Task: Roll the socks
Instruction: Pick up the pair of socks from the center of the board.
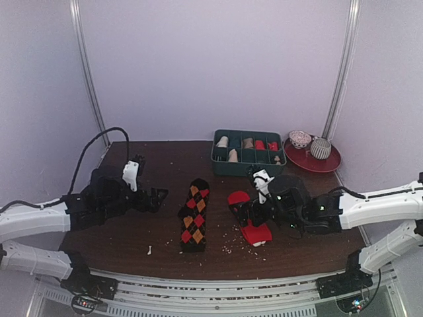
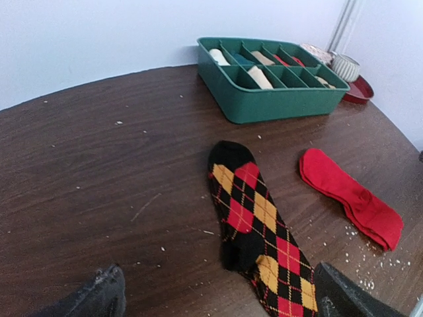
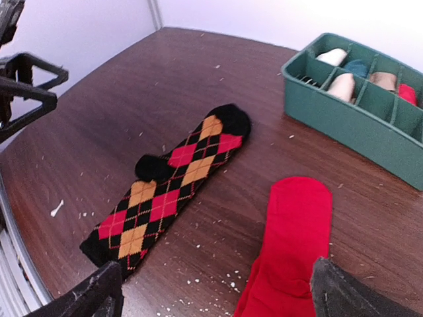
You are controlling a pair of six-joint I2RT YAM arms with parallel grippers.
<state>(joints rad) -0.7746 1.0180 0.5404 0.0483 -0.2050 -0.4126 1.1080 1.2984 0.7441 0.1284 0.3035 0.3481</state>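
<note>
On the table (image 1: 165, 165), between the two arms, we see both socks lying flat and unrolled. The argyle sock (image 1: 194, 214) is near the middle, stretched from the near edge toward the back, with its black toe pointing at the tray (image 1: 248, 168). The red sock (image 3: 294, 224) lies just to its right, apart from it, angled slightly, with a small wrinkle partway along.

Our left gripper (image 1: 157, 199) sits well to the left of the argyle sock, its fingers spread wide and holding nothing. In its wrist view the near end of the argyle sock lies between the two fingertips.

Our right gripper (image 1: 246, 214) is over the red sock, also spread wide with nothing clamped. From its wrist view the sock runs toward the camera between the fingers, closer to the right-hand one. We cannot tell whether the fingers touch the fabric.

The green tray stands at the back of the table, its compartments holding small rolled bundles, some beige, some red. To its right a red plate (image 1: 324, 164) carries a patterned bowl (image 1: 299, 139) and a ribbed cup (image 1: 320, 148). Pale crumbs (image 1: 228, 247) dot the wood near the socks.
</note>
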